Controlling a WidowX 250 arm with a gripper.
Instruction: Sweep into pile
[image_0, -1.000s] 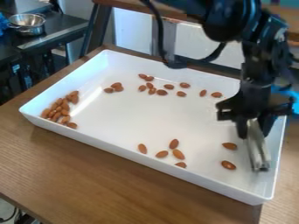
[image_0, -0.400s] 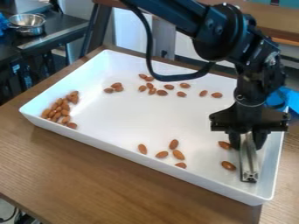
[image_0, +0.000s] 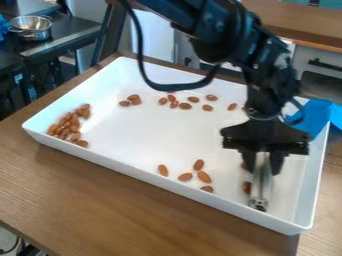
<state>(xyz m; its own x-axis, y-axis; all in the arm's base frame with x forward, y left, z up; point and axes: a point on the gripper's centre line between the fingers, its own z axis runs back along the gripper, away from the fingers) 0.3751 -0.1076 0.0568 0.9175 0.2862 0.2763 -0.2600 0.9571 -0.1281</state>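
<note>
At the right end of the white tray (image_0: 133, 172), the gripper (image_0: 263, 162) hangs down, shut on a metal bar (image_0: 262, 186) whose lower end is low over the tray floor. Two almonds are right at the bar's left side, the lower one (image_0: 247, 188) partly covered by it. A loose group of almonds (image_0: 204, 176) lies near the front wall, left of the bar. The densest pile of almonds (image_0: 65, 127) is against the left wall. More almonds (image_0: 185, 105) are scattered toward the back, with a small cluster (image_0: 134, 99) to their left.
The tray's walls rise all around on a wooden table (image_0: 120, 210). Blue material (image_0: 314, 117) lies by the tray's back right corner. A metal bowl (image_0: 31, 27) stands on a dark counter at the upper left. The arm's black cable loops over the tray's back part.
The gripper and bar have moved left from the right wall, and the two nearby almonds have shifted left with the bar. The other almonds in view lie as before.
</note>
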